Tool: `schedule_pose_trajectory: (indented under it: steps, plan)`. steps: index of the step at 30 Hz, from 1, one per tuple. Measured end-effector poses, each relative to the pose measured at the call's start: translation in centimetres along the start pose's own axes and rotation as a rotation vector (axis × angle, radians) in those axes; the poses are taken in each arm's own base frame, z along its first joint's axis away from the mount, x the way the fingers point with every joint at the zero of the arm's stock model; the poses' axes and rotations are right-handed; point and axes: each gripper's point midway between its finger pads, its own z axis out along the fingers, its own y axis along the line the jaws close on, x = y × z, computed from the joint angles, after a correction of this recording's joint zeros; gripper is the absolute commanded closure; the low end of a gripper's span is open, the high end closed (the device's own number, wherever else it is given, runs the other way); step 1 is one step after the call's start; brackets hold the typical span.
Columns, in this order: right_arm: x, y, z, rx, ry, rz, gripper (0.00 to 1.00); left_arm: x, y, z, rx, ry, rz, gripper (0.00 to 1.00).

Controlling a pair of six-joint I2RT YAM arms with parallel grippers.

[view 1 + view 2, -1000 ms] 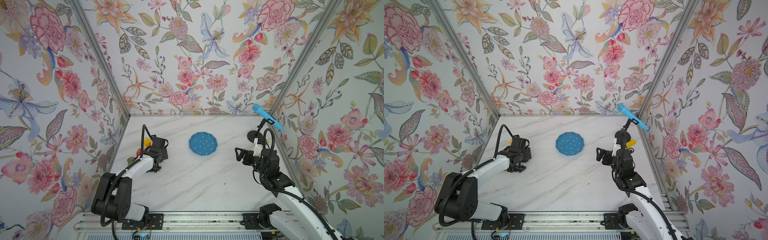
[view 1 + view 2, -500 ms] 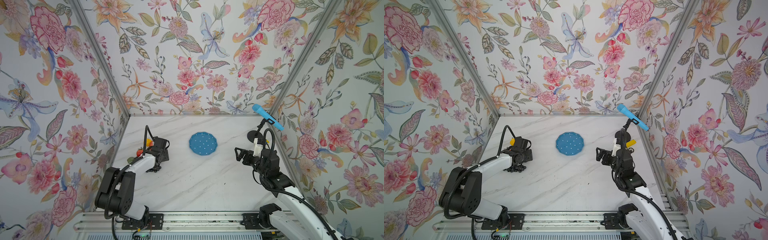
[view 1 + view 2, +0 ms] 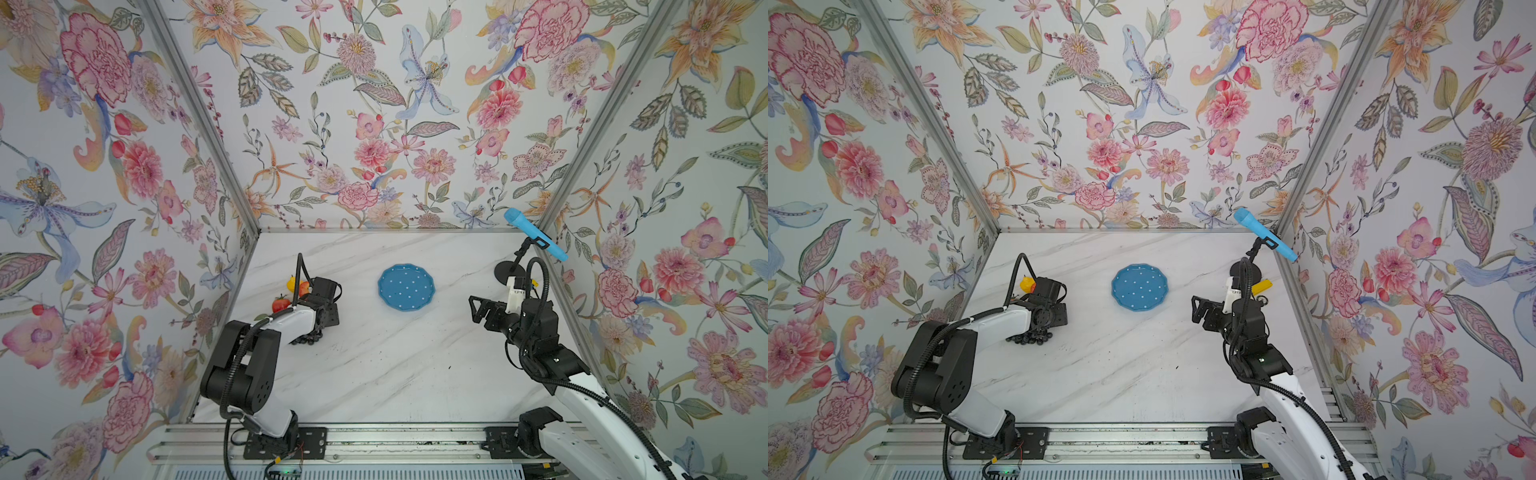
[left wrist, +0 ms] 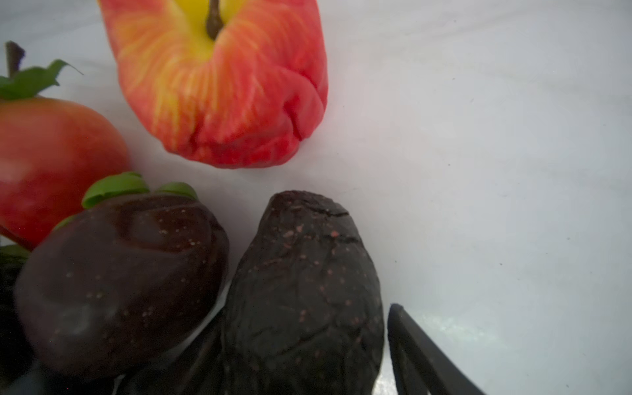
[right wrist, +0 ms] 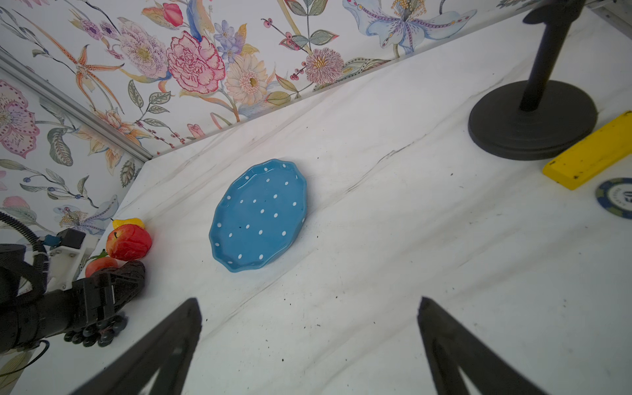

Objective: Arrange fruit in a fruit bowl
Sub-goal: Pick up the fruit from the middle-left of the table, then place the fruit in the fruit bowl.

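Left gripper, shifted slightly since earlier, jaws apart astride avocado, not clamped. Right gripper spread wide, holding nothing. Apple, lemon just beyond, at left edge of table; bowl mid-table, well apart.

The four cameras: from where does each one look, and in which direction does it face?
Top views: high over the front edge of the table, looking down; both show the bowl, left arm and right arm.
Left wrist: low over the table, facing the avocado and apple; both fingers show.
Right wrist: facing across the table to the bowl; the open right gripper shows.
Shared: both wrist views show the apple.
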Motion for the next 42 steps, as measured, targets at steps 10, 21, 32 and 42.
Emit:
schedule_pose_trajectory:
  steps: [10, 21, 32, 42]
  plan:
    - [0.3, 0.1, -0.2, -0.002, 0.009, 0.003, 0.01, -0.8, -1.3, -0.1, 0.050, -0.035, 0.005, 0.46]
    - [1.4, 0.6, 0.3, -0.016, 0.071, 0.058, 0.00, -3.6, -8.3, -7.2, 0.349, -0.307, 0.140, 0.48]
    - [2.3, 7.5, 0.3, -0.230, 0.128, 0.140, 0.00, -2.2, -17.8, -15.9, 0.796, -0.616, 0.342, 0.48]
    - [3.4, 13.2, 0.0, -0.413, 0.163, 0.156, 0.00, -0.9, -21.8, -21.8, 0.989, -0.831, 0.453, 0.47]
